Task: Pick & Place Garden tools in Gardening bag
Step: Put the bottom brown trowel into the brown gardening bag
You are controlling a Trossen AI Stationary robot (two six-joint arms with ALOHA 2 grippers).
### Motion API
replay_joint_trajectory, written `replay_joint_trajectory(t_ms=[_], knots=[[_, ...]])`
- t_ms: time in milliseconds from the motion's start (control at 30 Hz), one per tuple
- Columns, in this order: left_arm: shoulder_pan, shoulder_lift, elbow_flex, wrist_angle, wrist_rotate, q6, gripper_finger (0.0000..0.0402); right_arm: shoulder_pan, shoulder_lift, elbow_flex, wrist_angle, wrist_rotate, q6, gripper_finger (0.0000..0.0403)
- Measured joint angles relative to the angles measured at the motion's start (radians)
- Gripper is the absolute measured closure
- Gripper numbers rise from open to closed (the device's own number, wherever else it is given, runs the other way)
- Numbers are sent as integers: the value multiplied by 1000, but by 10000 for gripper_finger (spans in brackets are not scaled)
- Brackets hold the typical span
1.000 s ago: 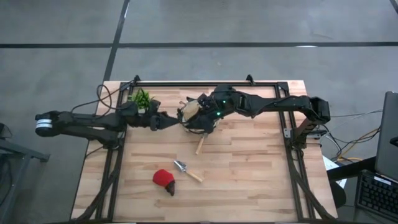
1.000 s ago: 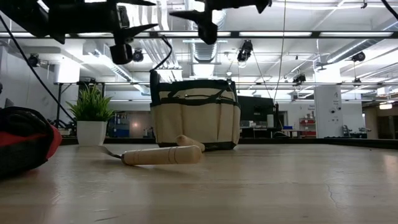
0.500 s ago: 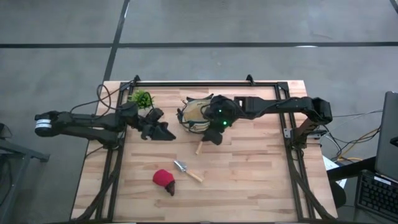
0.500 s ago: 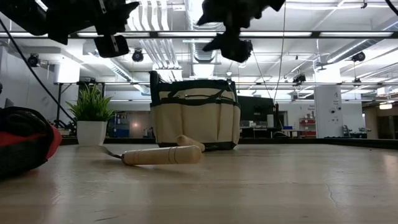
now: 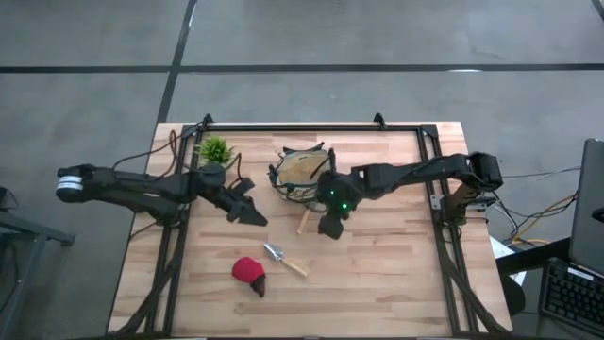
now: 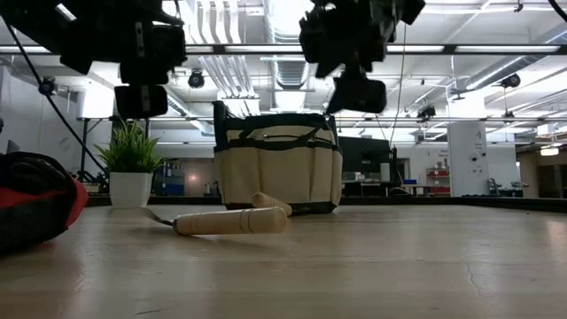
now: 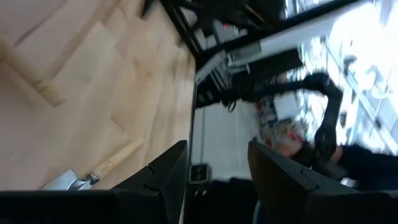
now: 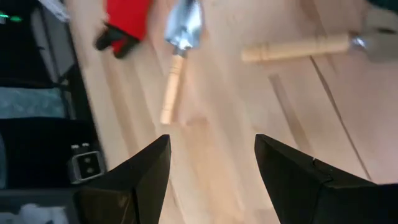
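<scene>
The right gripper (image 5: 329,227) is held above the worktop (image 5: 377,274) with its fingers (image 8: 298,186) spread apart and nothing between them. Just beside it lies a wooden-handled trowel (image 5: 304,221), whose blade end reaches towards the gardening bag (image 5: 302,173) close behind the gripper. A second trowel (image 5: 284,259) is seen a little further off, in front of the gripper, and the red dark-tipped item (image 5: 250,273) lies beyond that trowel.

The left gripper (image 5: 253,215) is held over the worktop on the other side of the bag, also parted and empty. A small potted plant (image 5: 215,149) stands behind it, near the far edge. The red item lies in front of this gripper, well apart from it.
</scene>
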Motion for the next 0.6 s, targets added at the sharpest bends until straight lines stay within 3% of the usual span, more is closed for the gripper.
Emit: replay_joint_trajectory(t_ms=[133,367,500,600], knots=[[-75,29,36,-3,-47,180,229,16,0,-44,1,28,9,177],[-194,125,199,-186,-275,540,230,31,0,-127,4,31,83,177],[-211,227,289,-368,-298,665,229,61,-5,-177,4,31,139,177],[-232,304,349,-400,-298,687,229,98,-6,-211,7,30,147,177]])
